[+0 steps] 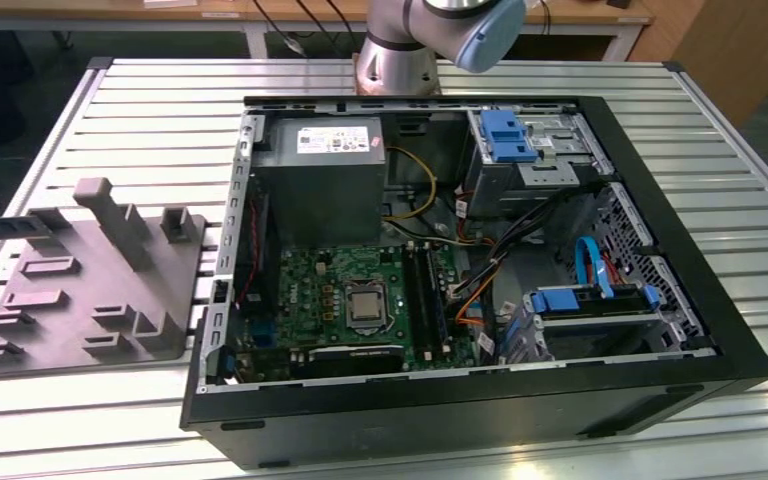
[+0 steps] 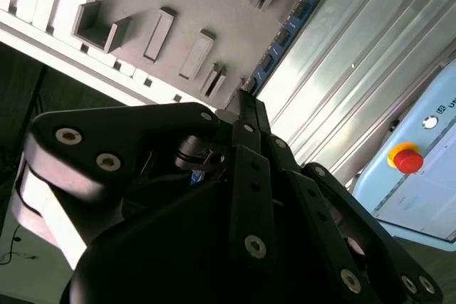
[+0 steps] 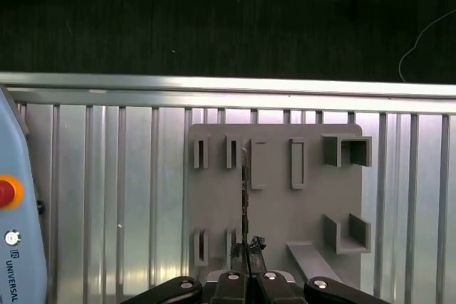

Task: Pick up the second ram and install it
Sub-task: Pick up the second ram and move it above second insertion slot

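Dark 2nd ram (image 3: 245,190) pinched in gripper (image 3: 246,250).

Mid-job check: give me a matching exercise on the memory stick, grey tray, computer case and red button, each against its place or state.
Things:
1. memory stick
2. grey tray
3. computer case
4. red button

Places or states:
A. on a light blue box
B. open, with the circuit board exposed
C. clamped edge-on in the gripper
D. lying on the slatted table, at the exterior view's left

Pairs: 1-C, 2-D, 3-B, 4-A
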Robot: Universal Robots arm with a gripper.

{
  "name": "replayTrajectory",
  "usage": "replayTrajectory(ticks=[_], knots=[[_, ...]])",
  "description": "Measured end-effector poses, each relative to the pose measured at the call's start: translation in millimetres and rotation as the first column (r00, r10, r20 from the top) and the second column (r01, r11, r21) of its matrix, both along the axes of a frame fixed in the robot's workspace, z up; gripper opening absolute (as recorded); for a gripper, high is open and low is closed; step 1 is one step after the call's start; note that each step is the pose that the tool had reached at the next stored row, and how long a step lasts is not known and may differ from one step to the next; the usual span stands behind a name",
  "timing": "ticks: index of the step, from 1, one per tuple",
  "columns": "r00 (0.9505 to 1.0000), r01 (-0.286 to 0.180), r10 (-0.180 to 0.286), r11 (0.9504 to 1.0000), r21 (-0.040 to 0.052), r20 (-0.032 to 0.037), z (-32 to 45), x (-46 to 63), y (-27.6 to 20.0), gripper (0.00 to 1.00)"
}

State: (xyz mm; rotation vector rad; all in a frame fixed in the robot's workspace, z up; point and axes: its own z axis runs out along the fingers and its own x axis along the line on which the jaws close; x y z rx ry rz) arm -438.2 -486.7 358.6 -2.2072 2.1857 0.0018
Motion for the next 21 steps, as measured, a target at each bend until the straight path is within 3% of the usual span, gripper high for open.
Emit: replayTrajectory(ticks=[10, 21], knots=[[1.0000, 0.000, 0.000, 1.0000, -0.0003, -0.0002, 8.3, 0.0, 0.2, 0.11], [1.0000, 0.000, 0.000, 1.0000, -0.0001, -0.0001, 34.7, 0.0, 0.2, 0.11]])
